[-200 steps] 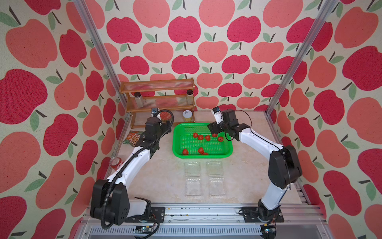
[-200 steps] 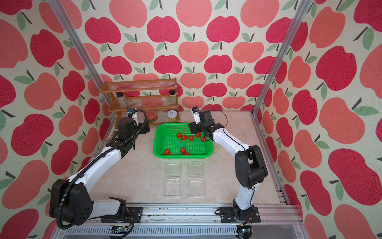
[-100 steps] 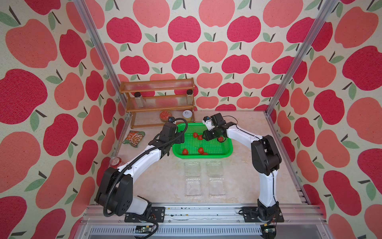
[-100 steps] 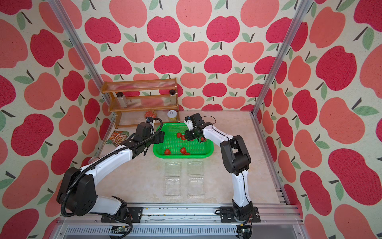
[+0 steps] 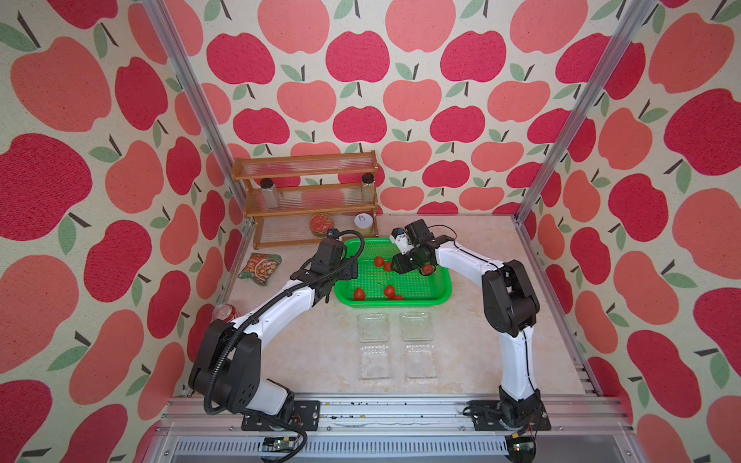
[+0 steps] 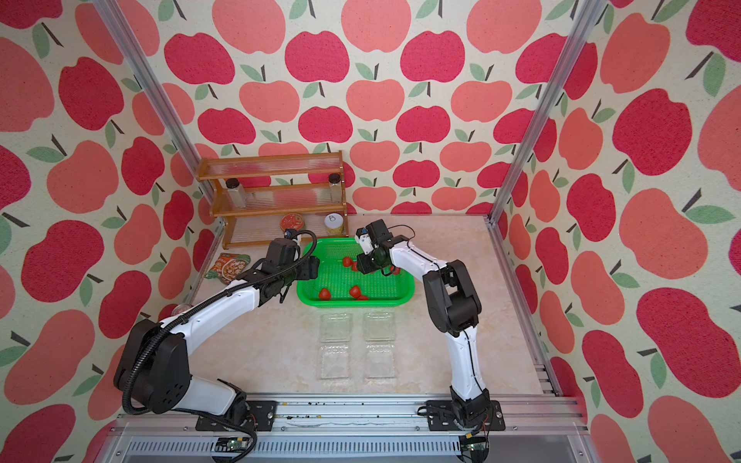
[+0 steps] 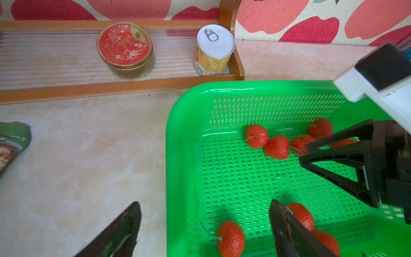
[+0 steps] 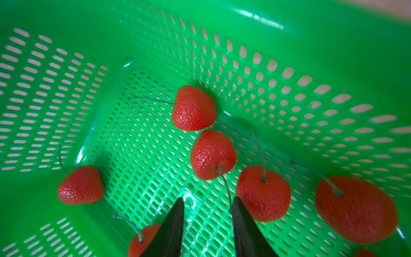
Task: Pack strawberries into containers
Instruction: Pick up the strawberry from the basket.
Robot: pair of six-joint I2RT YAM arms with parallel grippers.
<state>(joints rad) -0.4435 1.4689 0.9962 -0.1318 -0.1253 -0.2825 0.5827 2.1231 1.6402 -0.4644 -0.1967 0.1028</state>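
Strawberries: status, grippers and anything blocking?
Left gripper open, straddling green basket rim. Right gripper partly open, empty, among strawberries in basket. Both clamshell containers empty. Nothing blocking.

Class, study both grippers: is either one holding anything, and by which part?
Nothing is held. The left gripper gapes over the basket wall; the right gripper has jaws apart over bare mesh, a strawberry stem beside one finger.

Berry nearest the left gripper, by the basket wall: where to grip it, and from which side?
Take the berry across its red body, likely from straight above. It lies sideways close to the basket wall, thin stem toward that wall, so side entry is blocked and the stem offers little.
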